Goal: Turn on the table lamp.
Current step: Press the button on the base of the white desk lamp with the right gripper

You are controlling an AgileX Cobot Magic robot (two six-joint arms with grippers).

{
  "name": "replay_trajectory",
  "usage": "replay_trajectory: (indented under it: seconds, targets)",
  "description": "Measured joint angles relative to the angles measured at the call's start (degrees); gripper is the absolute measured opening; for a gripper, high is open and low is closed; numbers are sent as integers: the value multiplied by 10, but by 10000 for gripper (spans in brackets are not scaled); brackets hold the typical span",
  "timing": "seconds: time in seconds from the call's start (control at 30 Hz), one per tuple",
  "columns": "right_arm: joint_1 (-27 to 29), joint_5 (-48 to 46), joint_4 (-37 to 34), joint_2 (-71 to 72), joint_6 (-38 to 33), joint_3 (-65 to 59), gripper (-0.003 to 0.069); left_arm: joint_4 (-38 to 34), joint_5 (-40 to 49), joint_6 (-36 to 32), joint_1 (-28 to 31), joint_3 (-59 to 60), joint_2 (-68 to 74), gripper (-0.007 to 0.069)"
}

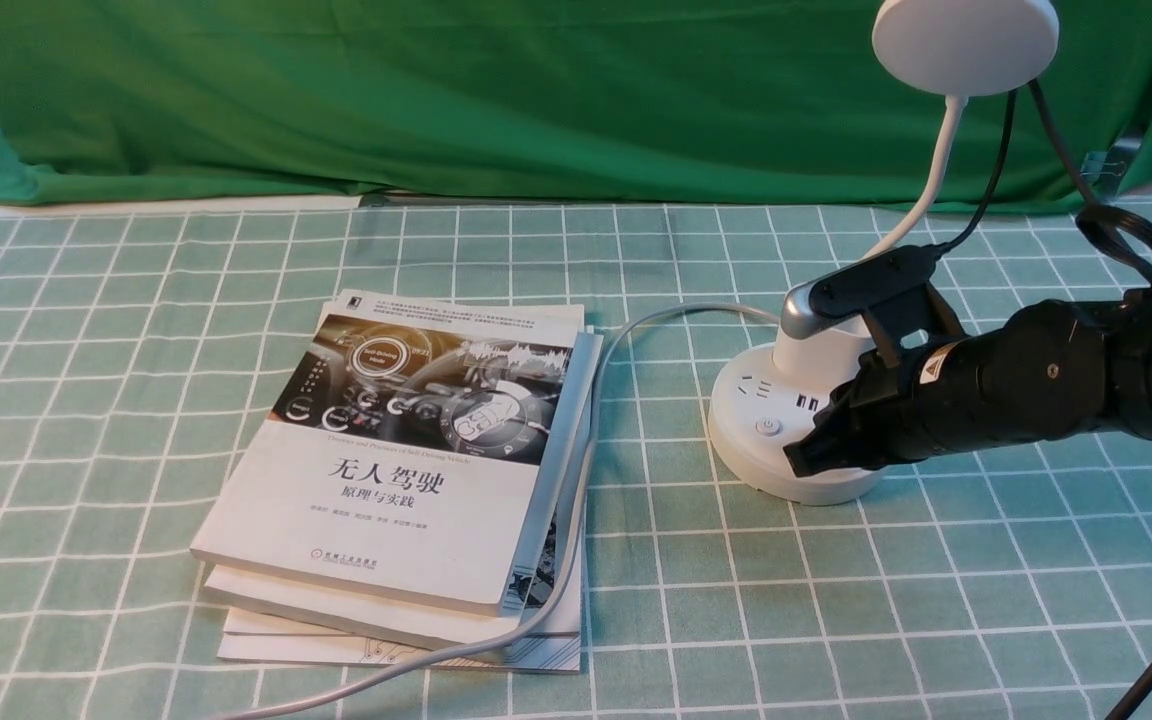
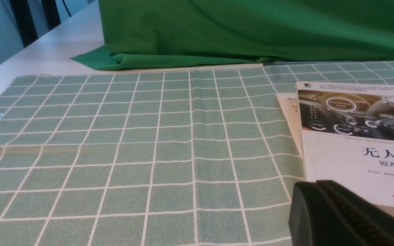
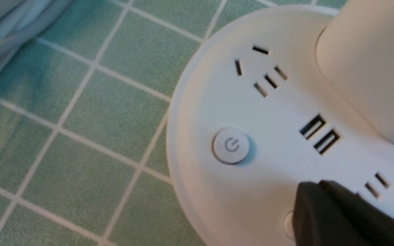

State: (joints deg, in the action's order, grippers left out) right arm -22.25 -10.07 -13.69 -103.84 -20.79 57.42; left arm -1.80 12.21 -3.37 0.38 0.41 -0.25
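Nearest, the left pincer (image 2: 315, 191) is closed on nothing, raised beside a stack of books (image 1: 406, 470) on the worktop (image 1: 836, 600). Further right, the right pincer (image 1: 804, 458), tips together and empty, hovers over the front rim of the lamp (image 1: 786, 400), which stands right of the books. Its broad base looks steady and its thin neck bendy. It probably needs no grip, only a light press on the power button (image 3: 231, 146).

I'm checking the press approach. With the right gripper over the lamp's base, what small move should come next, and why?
Probably ease the shut right gripper straight down: its tip hangs over a half-hidden button on the table lamp's base, beside the power-marked button, and the lamp head looks unlit.
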Motion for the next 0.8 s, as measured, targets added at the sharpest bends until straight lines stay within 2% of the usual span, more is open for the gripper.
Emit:
replay_trajectory:
  seconds: [0.6, 0.8]
  targets:
    - [0, -8, -3, -10, -1, 10, 30, 0, 0, 0, 0, 0, 0, 21]
    - [7, -75, 0, 72, 3, -3, 30, 0, 0, 0, 0, 0, 0, 21]
